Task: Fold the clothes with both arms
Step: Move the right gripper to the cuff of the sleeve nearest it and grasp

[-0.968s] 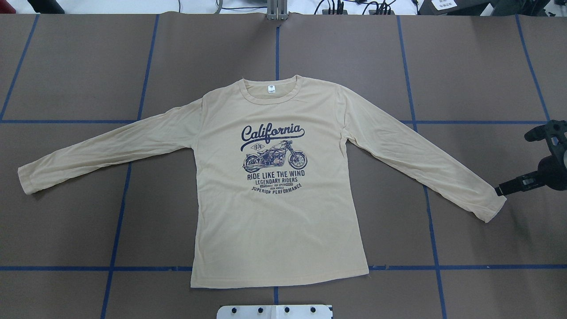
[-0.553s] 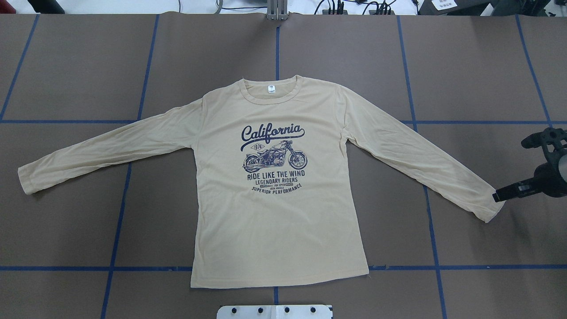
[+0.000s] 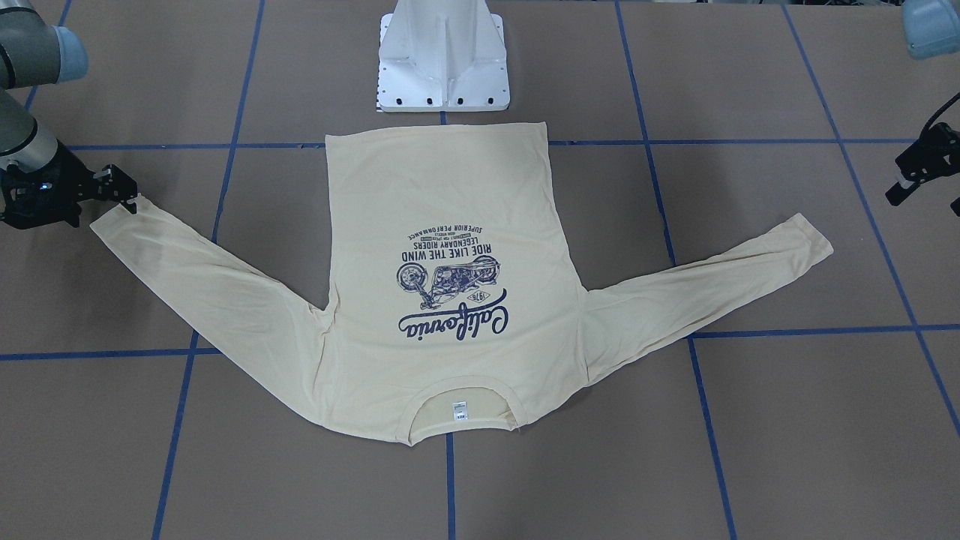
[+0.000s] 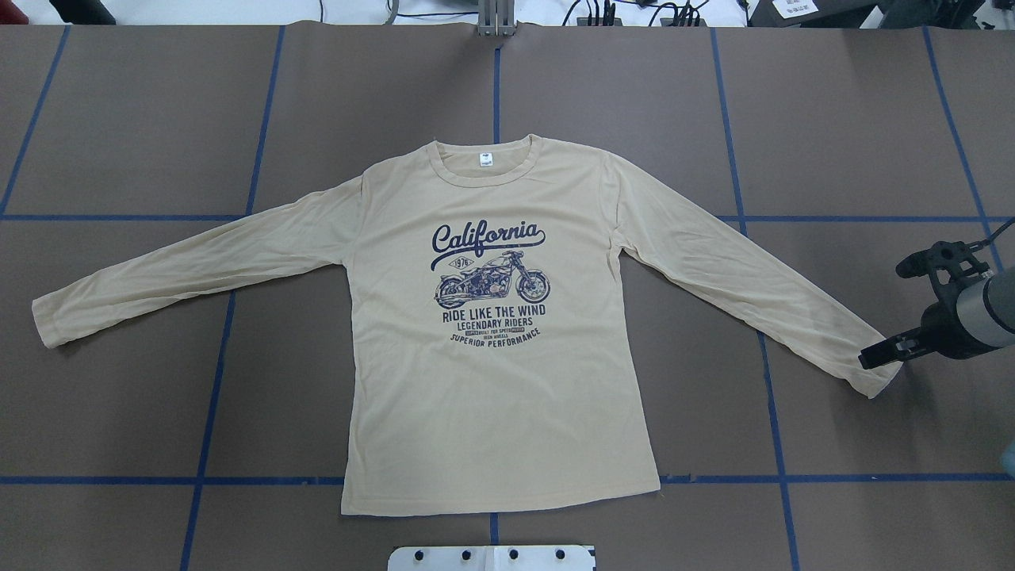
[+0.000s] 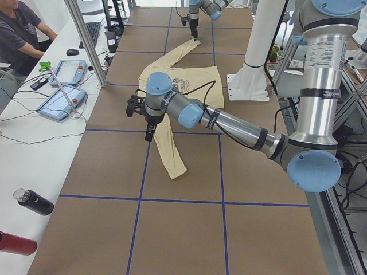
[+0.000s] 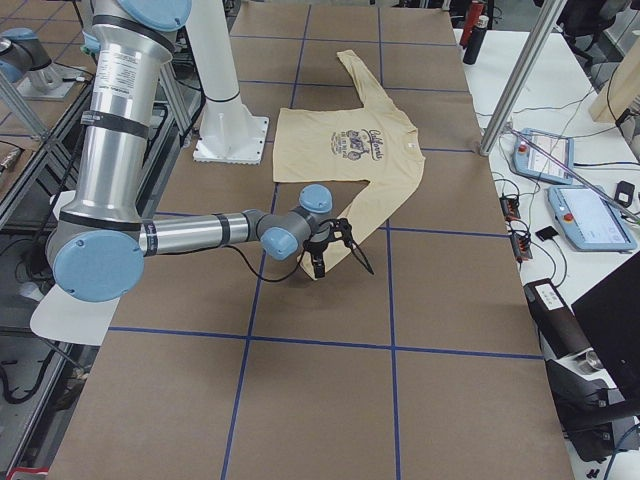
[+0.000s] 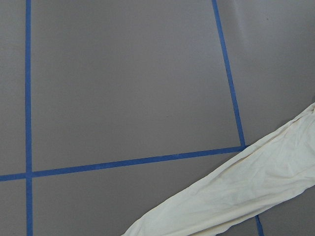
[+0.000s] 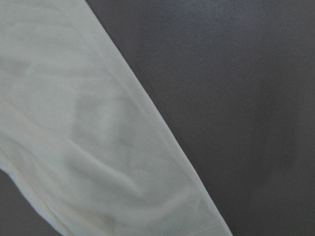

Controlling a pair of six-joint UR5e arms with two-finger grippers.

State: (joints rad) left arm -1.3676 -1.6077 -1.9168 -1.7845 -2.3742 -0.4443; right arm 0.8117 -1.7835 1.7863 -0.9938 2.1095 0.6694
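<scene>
The shirt is met at one spot only. The right gripper reaches in from 3 o'clock in the overhead view, its black fingertips over the right cuff. In the front-facing view its fingers look spread, and I see no cloth pinched or lifted. The left gripper hangs over bare table, apart from the left cuff and at about 2 o'clock from it in the front-facing view. Its fingers are spread.

Inward from the cuffs, both sleeves lie flat and straight. In the overhead view the right one runs to 4 o'clock from the chest and the left one to 8 o'clock. The body lies flat, print up, in the middle of the table, with the neck label at 12 o'clock and the hem at 6 o'clock, toward the white pedestal base.

By my reading no fold is made yet. Both sleeves and the body are all left to do, and taking the right cuff looks like the step in hand.

Counted: one shirt, two sleeves, one neck label, the left arm and the right arm, two grippers, one pedestal base.
</scene>
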